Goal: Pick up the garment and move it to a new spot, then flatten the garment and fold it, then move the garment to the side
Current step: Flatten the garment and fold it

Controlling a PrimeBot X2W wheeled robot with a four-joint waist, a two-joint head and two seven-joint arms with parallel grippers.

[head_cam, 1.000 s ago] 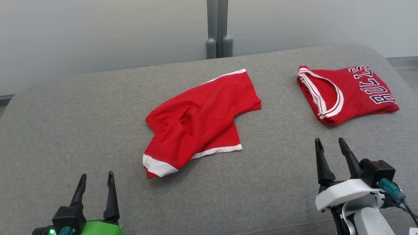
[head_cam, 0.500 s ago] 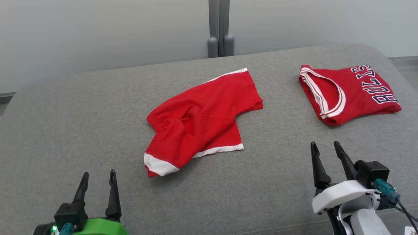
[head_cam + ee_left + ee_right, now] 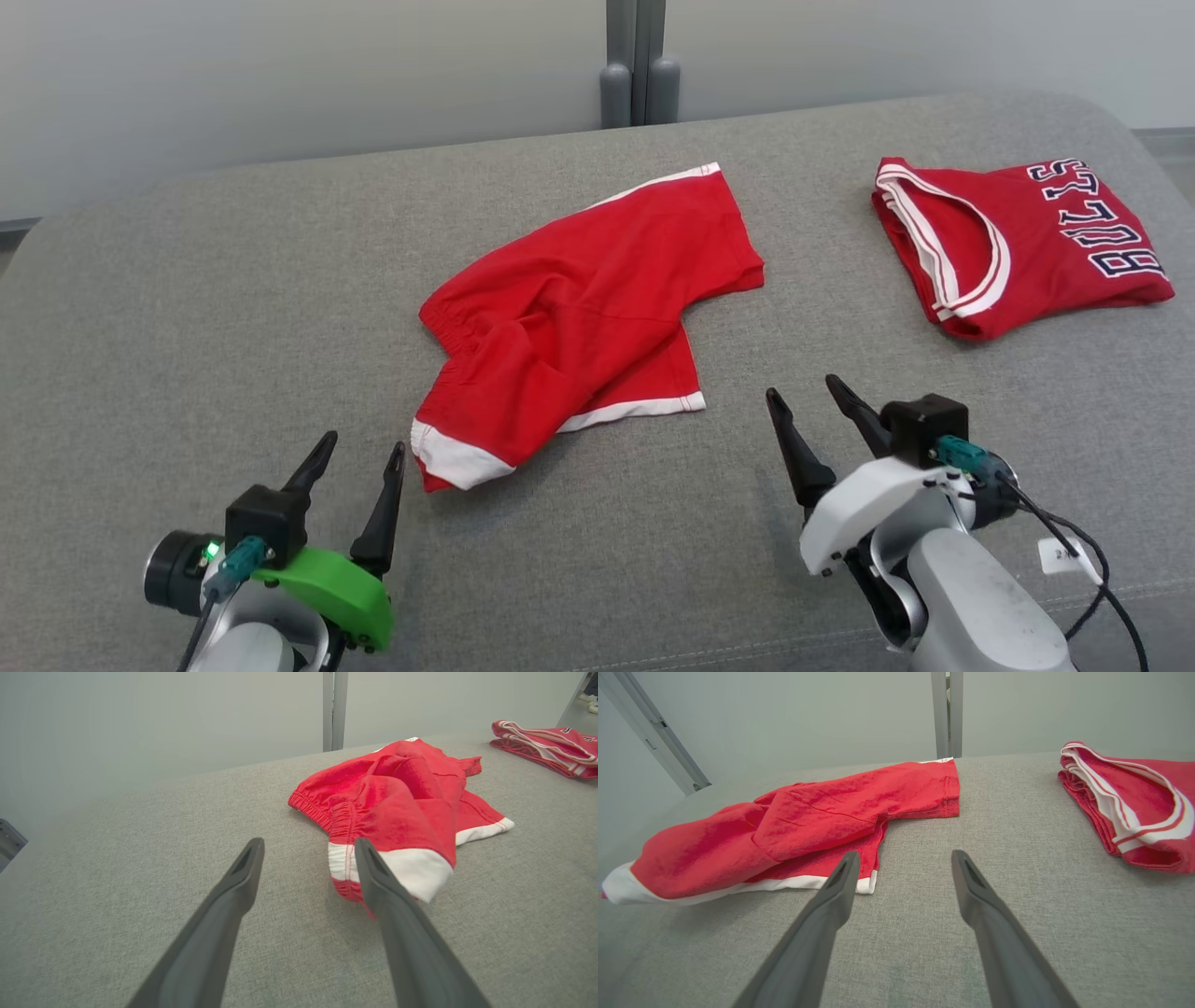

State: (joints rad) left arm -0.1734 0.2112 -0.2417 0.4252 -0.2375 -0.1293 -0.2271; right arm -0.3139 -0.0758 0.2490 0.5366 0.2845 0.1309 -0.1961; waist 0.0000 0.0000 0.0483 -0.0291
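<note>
In the head view, the red shorts (image 3: 579,317) are being seen lying crumpled about the middle of the grey fabric surface (image 3: 187,327), one white-hemmed leg pointing towards its near edge. A folded red jersey (image 3: 1027,243) is lying by the far right corner, well apart from the shorts. The left gripper (image 3: 364,443) is being held near the near left corner, jaws spread wide and empty, close beside that white hem. The right gripper (image 3: 801,387) is being held towards the near right, jaws likewise wide with nothing between them. Over to the left wrist view: the left gripper (image 3: 309,842) is being pointed at the hem of the shorts (image 3: 397,798), one finger crossing the white band; contact cannot be told. Now the right wrist view: the right gripper (image 3: 906,854) is being aimed at bare surface between the shorts (image 3: 808,821) and the jersey (image 3: 1134,798), with nothing held.
</note>
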